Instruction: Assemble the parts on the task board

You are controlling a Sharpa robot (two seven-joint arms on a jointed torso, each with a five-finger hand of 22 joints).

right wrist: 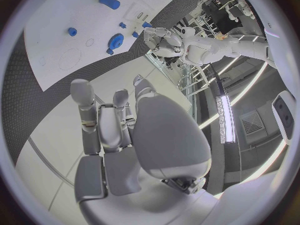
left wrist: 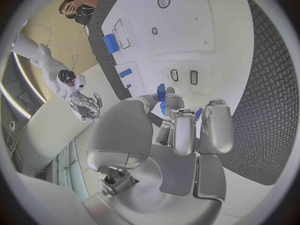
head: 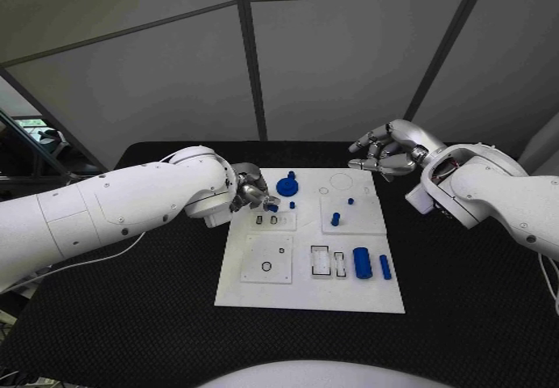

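The task looks only partly done. On the white task board (head: 310,287), which lies in the middle of the black tabletop (head: 128,323), a blue gear (head: 287,187) sits near the far edge, a short blue peg (head: 335,218) stands on the raised square plate to the right, and two blue cylinders (head: 363,263) lie loose just beside the empty rectangular slots (head: 319,263) at the near side, so those at least seem left to place. The left hand (head: 250,196) is down at the board's far left corner beside the two small oval sockets; in the left wrist view a blue part (left wrist: 161,92) shows at its fingertips (left wrist: 174,102), and it appears pinched there, though the fingers hide the contact. The right hand (head: 388,150) hovers above the tabletop past the board's far right corner, fingers loosely curled with nothing in them.
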